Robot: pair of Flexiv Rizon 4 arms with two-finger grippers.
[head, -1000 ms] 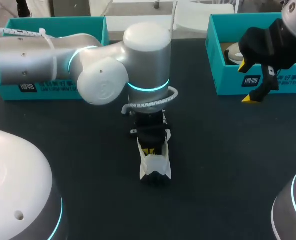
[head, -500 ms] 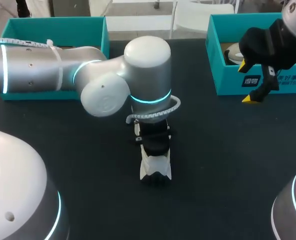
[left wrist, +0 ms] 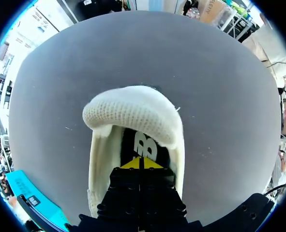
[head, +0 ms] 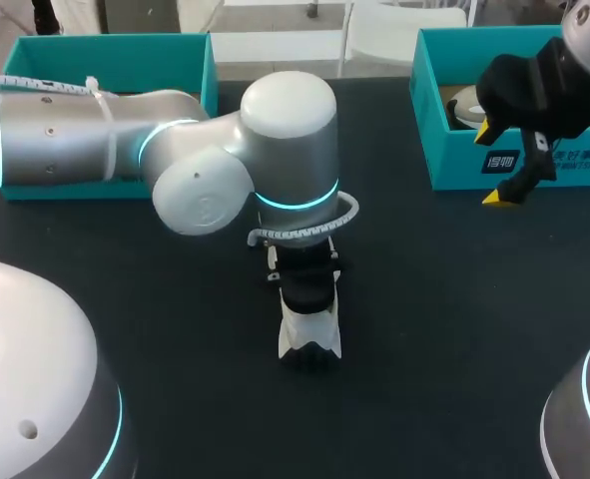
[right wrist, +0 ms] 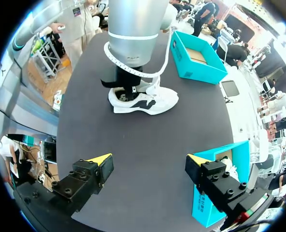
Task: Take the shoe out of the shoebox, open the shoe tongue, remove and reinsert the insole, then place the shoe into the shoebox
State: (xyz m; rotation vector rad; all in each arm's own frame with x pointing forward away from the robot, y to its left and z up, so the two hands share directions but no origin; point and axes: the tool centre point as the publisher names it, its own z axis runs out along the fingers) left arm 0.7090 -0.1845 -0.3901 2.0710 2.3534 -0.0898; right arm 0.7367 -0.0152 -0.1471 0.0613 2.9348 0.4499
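A white shoe stands on the dark table at the middle, heel toward the front edge. My left arm reaches over it from the left. In the left wrist view my left gripper is shut, yellow tips pressed together inside the shoe's opening, right over the black insole; the knit heel collar lies ahead. Whether it pinches anything I cannot tell. My right gripper hangs open at the back right, in front of a teal shoebox. Its own view shows the right gripper empty, far from the shoe.
A second teal shoebox sits at the back left behind my left arm. The right box holds a pale object. In the right wrist view one box lies beyond the shoe and the other box beside a finger.
My left gripper sank into the shoe's opening, so its yellow tips no longer show from above, and the arm shifted slightly. The right arm stayed still.
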